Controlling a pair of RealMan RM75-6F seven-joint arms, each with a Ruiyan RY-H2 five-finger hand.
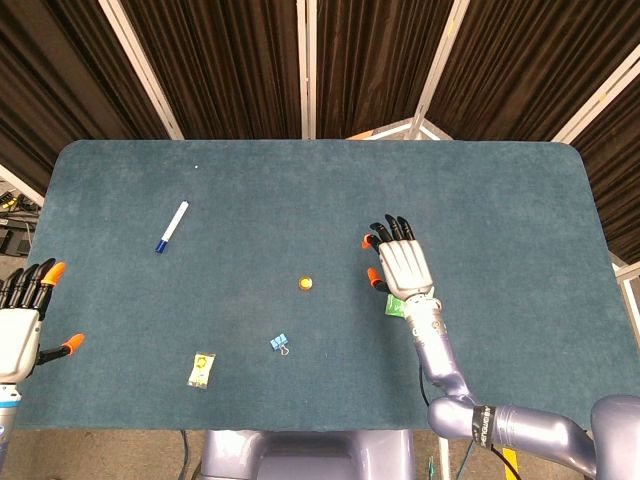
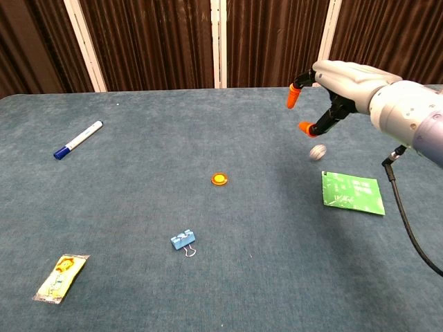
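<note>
A small white object (image 2: 317, 152), blurred and too small to identify, sits in mid-air right of centre in the chest view, just below the fingertips of the right robot hand (image 2: 331, 81) and apart from them. It lies above the table (image 2: 277, 277), a little up and left of the green card (image 2: 351, 193). The head view does not show it; the robot hand covers that spot.

The right robot hand is raised over the table in the upper right of the chest view, its orange-tipped thumb and finger spread with a clear gap between them, holding nothing. In the head view the same right robot hand (image 1: 400, 264) shows right of centre, back upward, dark fingertips fanned toward the far edge, with a corner of the green card (image 1: 396, 306) peeping out at the wrist.

Left of the white object, near the middle of the table, lies a small orange disc (image 2: 219, 179). Lower and further left is a blue binder clip (image 2: 183, 241), and in the lower left corner a yellow sachet (image 2: 61, 277). A white pen with a blue cap (image 2: 77, 140) lies at an angle in the upper left.

The left robot hand (image 1: 20, 320) shows only in the head view, at the lower left edge by the table's corner, fingers spread, holding nothing, well apart from everything else.
</note>
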